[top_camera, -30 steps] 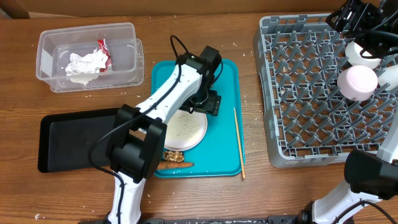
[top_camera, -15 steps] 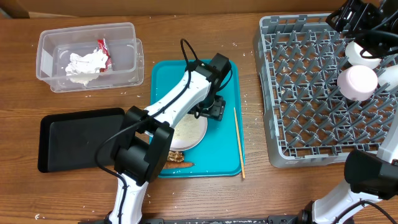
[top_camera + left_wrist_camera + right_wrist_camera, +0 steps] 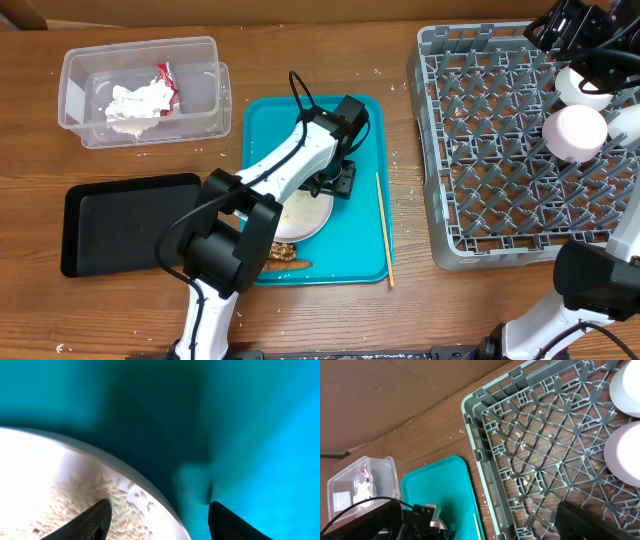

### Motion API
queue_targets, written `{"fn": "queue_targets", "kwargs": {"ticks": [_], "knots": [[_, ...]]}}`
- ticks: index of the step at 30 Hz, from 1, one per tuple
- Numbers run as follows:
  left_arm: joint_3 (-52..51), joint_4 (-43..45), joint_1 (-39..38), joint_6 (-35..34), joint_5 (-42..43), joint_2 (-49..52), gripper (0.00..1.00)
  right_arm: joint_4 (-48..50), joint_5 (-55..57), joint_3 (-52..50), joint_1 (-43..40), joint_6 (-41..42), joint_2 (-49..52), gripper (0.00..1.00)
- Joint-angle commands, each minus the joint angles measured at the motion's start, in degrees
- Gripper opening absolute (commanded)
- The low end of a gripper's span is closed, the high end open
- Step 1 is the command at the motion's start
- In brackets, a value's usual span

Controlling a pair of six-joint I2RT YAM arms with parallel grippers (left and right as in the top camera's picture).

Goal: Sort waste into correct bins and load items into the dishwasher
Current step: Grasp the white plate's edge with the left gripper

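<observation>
The white plate [image 3: 300, 212] with rice grains [image 3: 75, 510] lies on the teal serving tray [image 3: 365, 245]. My left gripper [image 3: 337, 182] is down at the plate's far right rim, open. In the left wrist view its jaws [image 3: 157, 520] straddle the plate rim [image 3: 165, 505], one finger on the rice and the other over the teal tray. A brown food piece [image 3: 280, 250] and an orange stick [image 3: 285, 266] lie by the plate's near edge. The thin wooden stick [image 3: 384, 230] rests on the tray's right side. My right gripper [image 3: 580, 35] hangs open above the dish rack [image 3: 500, 150], holding nothing.
The clear tub [image 3: 75, 100] at the back left holds the crumpled napkin [image 3: 135, 105] and the red-and-white wrapper [image 3: 166, 80]. The black tray [image 3: 120, 225] lies at the front left. A white cup [image 3: 575, 132] and a bowl [image 3: 580, 85] sit in the rack's right side.
My left gripper has moved down and settled over the plate's rim, its jaws narrowing. The right arm has not moved.
</observation>
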Motion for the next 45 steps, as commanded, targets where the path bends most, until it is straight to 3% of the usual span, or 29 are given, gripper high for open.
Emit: {"fn": "queue_targets", "kwargs": {"ticks": [1, 12, 18, 23, 27, 41, 45], "knots": [[-0.26, 0.24, -0.74, -0.33, -3.02, 0.37, 0.63, 0.22, 0.2, 0.81, 0.04, 0.2, -0.57, 1.0], [-0.26, 0.46, -1.92, -0.33, -3.45, 0.37, 0.44, 0.22, 0.2, 0.81, 0.04, 0.2, -0.57, 1.0], [-0.26, 0.59, -2.8, 1.2, -3.48, 0.37, 0.28, 0.22, 0.2, 0.81, 0.04, 0.2, -0.57, 1.0], [-0.26, 0.79, -2.95, 1.33, -3.48, 0.37, 0.25, 0.22, 0.2, 0.81, 0.04, 0.2, -0.57, 1.0], [-0.26, 1.62, -2.95, 2.69, -3.63, 0.37, 0.09, 0.22, 0.2, 0.81, 0.04, 0.2, -0.57, 1.0], [-0.26, 4.52, -2.99, 8.7, -3.58, 0.37, 0.09, 0.2, 0.2, 0.81, 0.04, 0.2, -0.57, 1.0], [-0.2, 3.87, -2.99, 8.63, -3.89, 0.35, 0.04, 0.22, 0.2, 0.81, 0.04, 0.2, -0.57, 1.0]]}}
